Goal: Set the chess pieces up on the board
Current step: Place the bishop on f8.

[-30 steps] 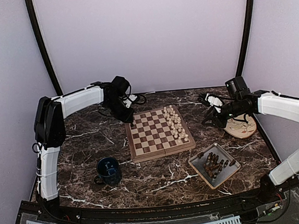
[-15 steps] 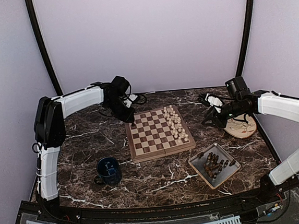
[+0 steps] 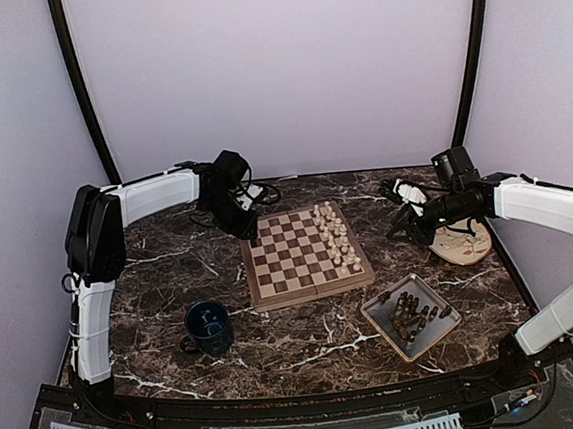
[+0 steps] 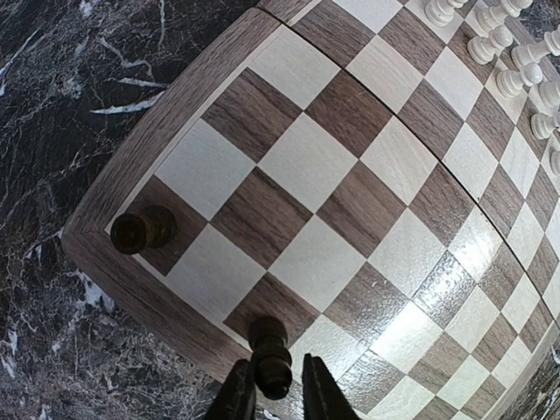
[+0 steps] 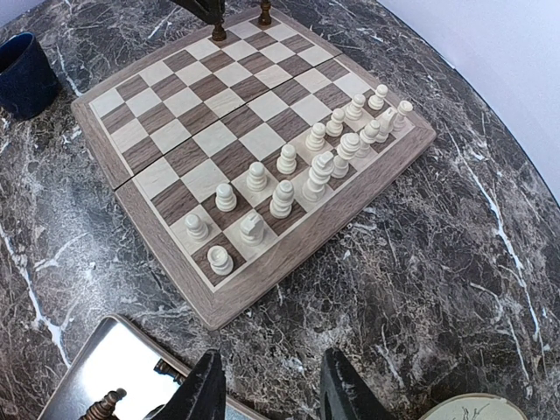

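At the far left corner of the board (image 3: 305, 255), the left end effector (image 4: 273, 395) hovers with its fingers narrowly parted on either side of a dark piece (image 4: 269, 350) standing on an edge square; whether they pinch it cannot be told. A second dark piece (image 4: 143, 230) stands on the nearby corner square. Cream-white pieces (image 3: 335, 236) fill two rows along the board's right side. The right end effector (image 5: 273, 389) hangs spread and empty above the marble surface (image 3: 308, 348), near the grey tray (image 3: 386, 296) holding loose dark pieces (image 3: 411, 316).
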Motion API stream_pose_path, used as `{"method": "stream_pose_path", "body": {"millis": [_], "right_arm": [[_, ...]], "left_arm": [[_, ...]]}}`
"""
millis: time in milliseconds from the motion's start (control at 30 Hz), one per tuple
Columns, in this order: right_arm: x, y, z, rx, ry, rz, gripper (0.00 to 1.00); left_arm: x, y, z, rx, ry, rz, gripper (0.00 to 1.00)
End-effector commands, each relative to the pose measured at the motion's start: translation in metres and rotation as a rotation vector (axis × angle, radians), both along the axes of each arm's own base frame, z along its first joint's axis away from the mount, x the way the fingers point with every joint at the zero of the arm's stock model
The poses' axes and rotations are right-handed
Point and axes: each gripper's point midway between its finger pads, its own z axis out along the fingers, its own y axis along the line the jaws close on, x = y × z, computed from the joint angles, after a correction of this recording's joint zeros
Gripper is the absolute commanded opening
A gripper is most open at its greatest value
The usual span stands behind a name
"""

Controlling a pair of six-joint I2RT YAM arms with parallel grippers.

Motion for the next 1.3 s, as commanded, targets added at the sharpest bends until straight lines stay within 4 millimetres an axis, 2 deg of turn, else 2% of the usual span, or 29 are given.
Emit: {"method": "stream_pose_path", "body": {"millis": [0, 200, 500, 800, 1167, 1267], "right_arm": [[0.0031, -0.0014, 0.0053, 0.001, -0.019, -0.002, 0.38], [0.0035, -0.0013, 0.0048, 0.0, -0.017, -0.002, 0.38], [0.0033, -0.0016, 0.0036, -0.004, -0.014, -0.003, 0.38], [0.0036, -0.0021, 0.0044, -0.006, -0.018, -0.004, 0.39], [0.0034, -0.0022, 0.0039, -0.007, -0.017, -0.002, 0.38], [0.0032, -0.0018, 0.0044, -0.006, -0.017, -0.001, 0.39]], "left_arm": [[-0.0006, -0.0008, 0.0067, -0.012, -0.012, 0.002, 0.23], [-0.0024, -0.003, 0.0063, -0.023, -0.003, -0.002, 0.26], [-0.0039, -0.0062, 0.004, -0.041, 0.009, -0.003, 0.16], [0.0001, -0.0079, 0.0048, -0.047, -0.004, 0.002, 0.15], [-0.0044, -0.0089, 0.0026, -0.035, 0.011, -0.008, 0.24], [-0.0044, -0.0084, 0.0114, -0.021, 0.005, -0.007, 0.27]]}}
